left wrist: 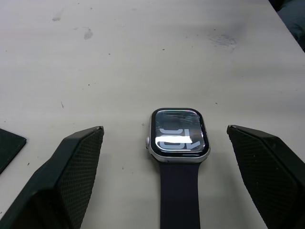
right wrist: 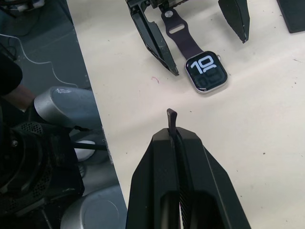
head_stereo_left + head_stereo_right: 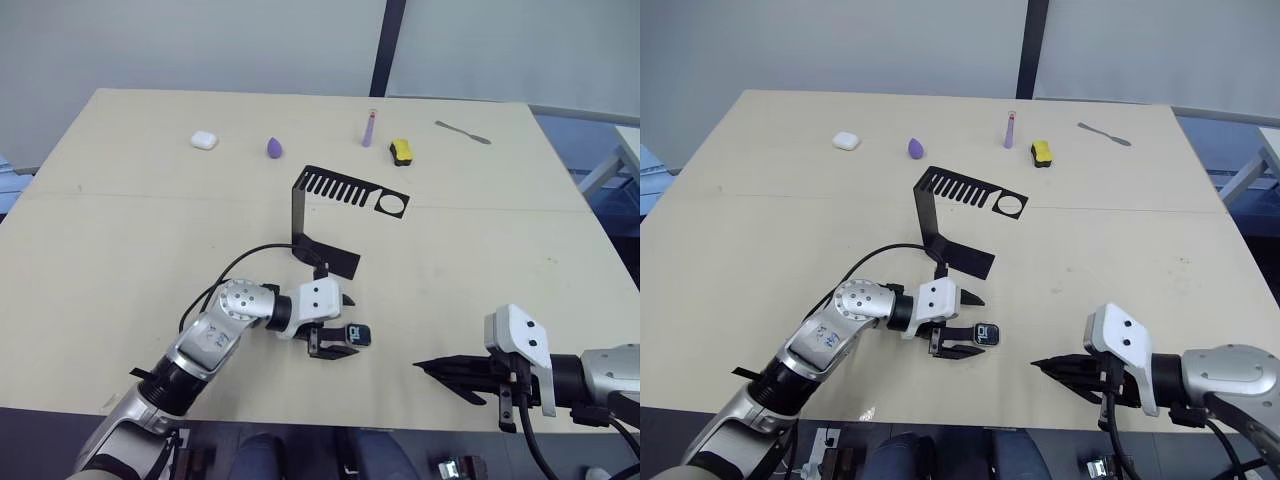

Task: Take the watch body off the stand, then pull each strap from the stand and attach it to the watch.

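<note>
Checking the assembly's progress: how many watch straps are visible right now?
2. The attached strap lies joined to the watch body, between the fingers of the open left hand. The second strap is pinched in the shut right hand, its tip protruding.

Count on the table: 1 stand, 1 watch body, 2 straps – one on the watch, one in the right gripper. Also 1 white case, 1 purple sponge, 1 lilac tube, 1 yellow-and-black block, 1 metal spatula.
</note>
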